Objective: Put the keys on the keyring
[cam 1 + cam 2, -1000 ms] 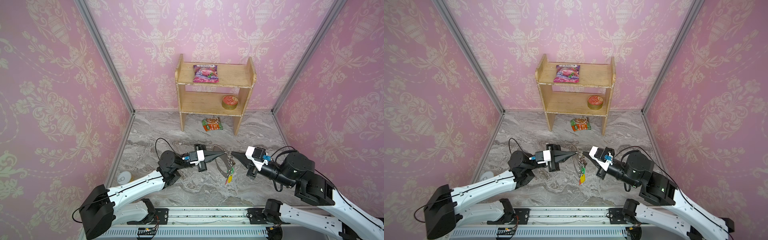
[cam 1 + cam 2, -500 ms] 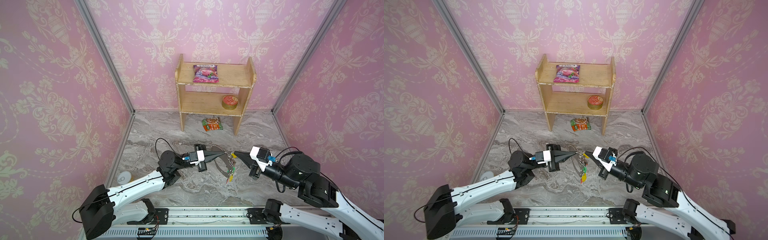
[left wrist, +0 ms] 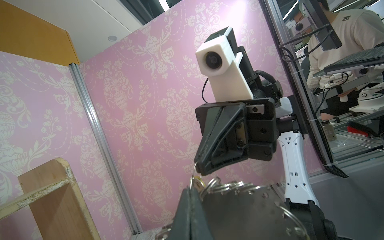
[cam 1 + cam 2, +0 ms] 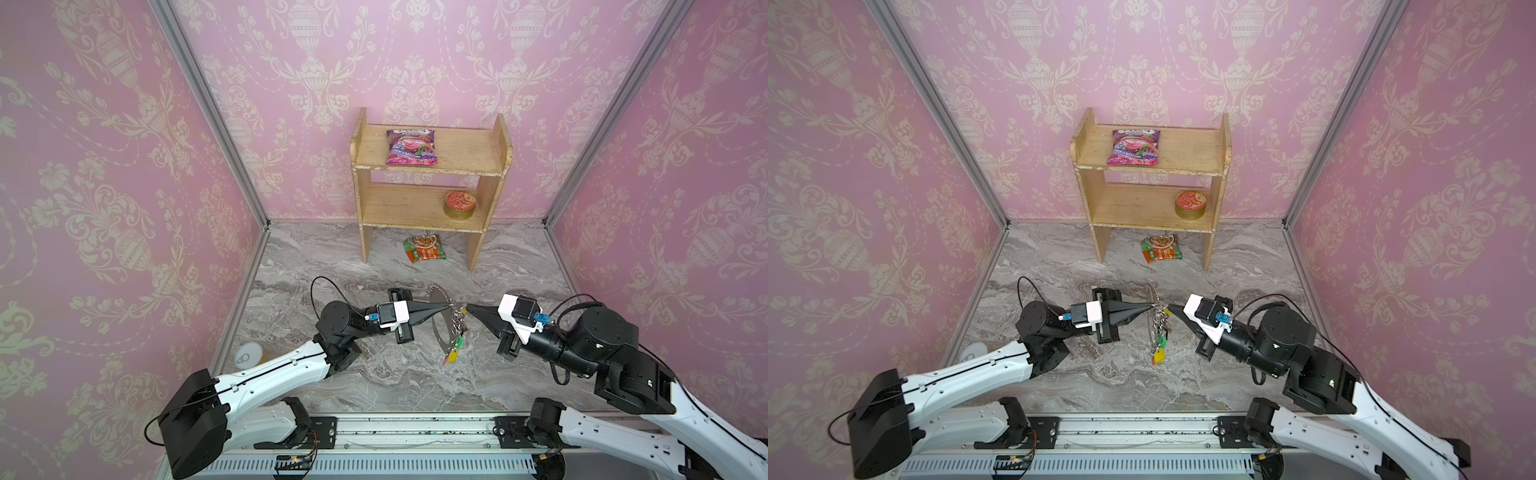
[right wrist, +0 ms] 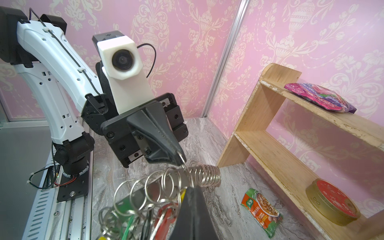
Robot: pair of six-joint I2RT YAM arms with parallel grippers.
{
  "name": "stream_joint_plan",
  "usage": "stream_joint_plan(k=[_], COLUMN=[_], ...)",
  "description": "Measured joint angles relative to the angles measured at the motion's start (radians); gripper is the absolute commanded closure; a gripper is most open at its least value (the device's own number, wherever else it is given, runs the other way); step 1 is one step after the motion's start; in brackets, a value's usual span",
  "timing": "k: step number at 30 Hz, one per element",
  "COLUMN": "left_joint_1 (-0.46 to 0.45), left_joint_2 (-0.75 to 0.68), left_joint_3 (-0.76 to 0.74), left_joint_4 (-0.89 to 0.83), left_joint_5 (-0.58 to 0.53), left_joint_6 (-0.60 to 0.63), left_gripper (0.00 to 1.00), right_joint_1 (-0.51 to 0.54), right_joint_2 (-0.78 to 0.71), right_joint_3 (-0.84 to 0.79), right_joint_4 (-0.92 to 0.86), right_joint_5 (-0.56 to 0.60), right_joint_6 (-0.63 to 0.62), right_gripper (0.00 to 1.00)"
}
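Keyring (image 4: 435,328) held aloft over bench (image 4: 374,374), between both arms. Left pincer (image 4: 450,307) clamped shut on its edge loop. Right pincer (image 4: 469,308) clamped shut on one of keys (image 4: 455,349), seemingly by loop near yellow tag. Assessment: light, rigid metal; loops slippery, swing freely. Grip band flat; pinch keys at tag.

**Closed grippers meet at the keyring**

The left gripper (image 5: 179,158), jaws pressed together, pinches one silver loop of the keyring (image 5: 206,175) — more loops fan out beside it. The right gripper (image 5: 191,190) has its dark tip among them. Keys (image 5: 165,214) with green, red and yellow tags bunch nearby. A wooden shelf (image 5: 259,116) holds a purple packet (image 5: 320,97) on its upper board and a red-lidded tin (image 5: 332,201) on its lower — an orange-green packet (image 5: 261,212) lies on the marble floor (image 5: 207,141).
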Motion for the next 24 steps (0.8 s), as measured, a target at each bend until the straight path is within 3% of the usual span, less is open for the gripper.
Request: stream_joint_plan(k=[24], left_joint_1=[0.0], left_joint_2=[0.0], left_joint_3=[0.0], left_joint_4=[0.0], left_joint_5=[0.004], left_joint_6=[0.003], left_gripper=[1.0], right_joint_1=[0.0], right_joint_2=[0.013], right_joint_3=[0.0], right_joint_4=[0.0], right_joint_5=[-0.013], right_joint_6=[0.0], right_gripper=[1.0])
